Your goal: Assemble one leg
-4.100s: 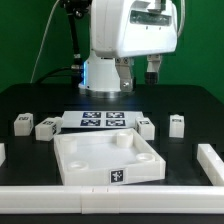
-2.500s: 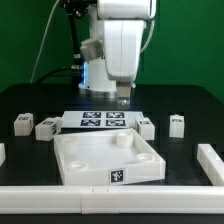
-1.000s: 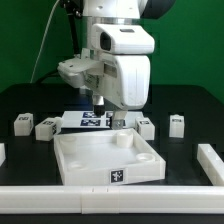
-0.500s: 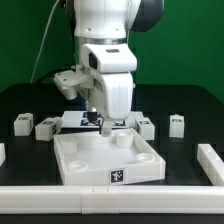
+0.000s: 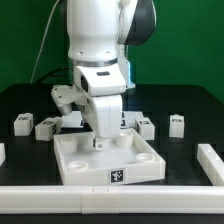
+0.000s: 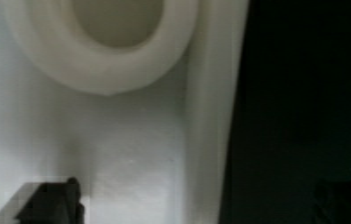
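Several small white legs with tags lie on the black table: two at the exterior view's left (image 5: 22,123) (image 5: 45,128) and two at its right (image 5: 146,127) (image 5: 178,124). The large white square tray-like piece (image 5: 135,168) lies in front. My gripper (image 5: 97,142) is low over the middle of its far edge, open and empty. In the wrist view my gripper (image 6: 197,200) has dark fingertips (image 6: 47,200) far apart. They straddle the white piece's edge (image 6: 154,140), close to a round corner socket (image 6: 110,40). No leg is near the jaws.
White border rails run along the front (image 5: 100,200), at the exterior view's right (image 5: 210,160) and at its left edge (image 5: 2,152). The marker board behind the tray-like piece is mostly hidden by the arm. A green wall stands behind.
The arm has swung down from high at the back. It has moved forward and toward the exterior view's left, to the middle of the tray-like piece's far edge. The loose parts have not moved.
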You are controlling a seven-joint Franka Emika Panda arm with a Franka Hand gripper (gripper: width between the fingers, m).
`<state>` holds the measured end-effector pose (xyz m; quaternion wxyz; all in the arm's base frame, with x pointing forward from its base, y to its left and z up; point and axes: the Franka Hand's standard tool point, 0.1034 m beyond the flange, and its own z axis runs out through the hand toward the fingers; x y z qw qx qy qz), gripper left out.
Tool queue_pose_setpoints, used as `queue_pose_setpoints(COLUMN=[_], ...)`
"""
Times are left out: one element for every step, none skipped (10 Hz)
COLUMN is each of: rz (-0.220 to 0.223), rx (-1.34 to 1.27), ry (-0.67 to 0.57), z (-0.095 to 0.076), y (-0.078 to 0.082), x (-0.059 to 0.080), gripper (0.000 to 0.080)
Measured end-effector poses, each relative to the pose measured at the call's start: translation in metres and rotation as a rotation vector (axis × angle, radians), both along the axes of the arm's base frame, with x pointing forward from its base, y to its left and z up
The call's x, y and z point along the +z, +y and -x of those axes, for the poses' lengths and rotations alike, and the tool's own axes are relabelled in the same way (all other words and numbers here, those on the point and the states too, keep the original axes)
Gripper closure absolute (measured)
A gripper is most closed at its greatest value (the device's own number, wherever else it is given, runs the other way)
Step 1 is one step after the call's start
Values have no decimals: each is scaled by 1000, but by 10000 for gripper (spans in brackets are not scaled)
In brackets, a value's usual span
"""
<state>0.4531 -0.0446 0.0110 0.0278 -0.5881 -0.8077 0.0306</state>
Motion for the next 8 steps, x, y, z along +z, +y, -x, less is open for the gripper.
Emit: queue_pose_setpoints(rz=[1, 1, 1, 1, 1, 1, 1, 1], rx=[-1, -1, -2, -3, -3, -3, -4, -5], ry=[-4, -6, -6, -5, -5, -4, -6, -8], z=[-1, -2, -2, -2, -2, -2, -2, -3], y=[-1, -1, -1, -1, -1, -1, -2, -2], x=[2, 3, 2, 2, 2, 2, 2, 2], gripper=[150, 274, 274, 412, 554, 554, 726, 738])
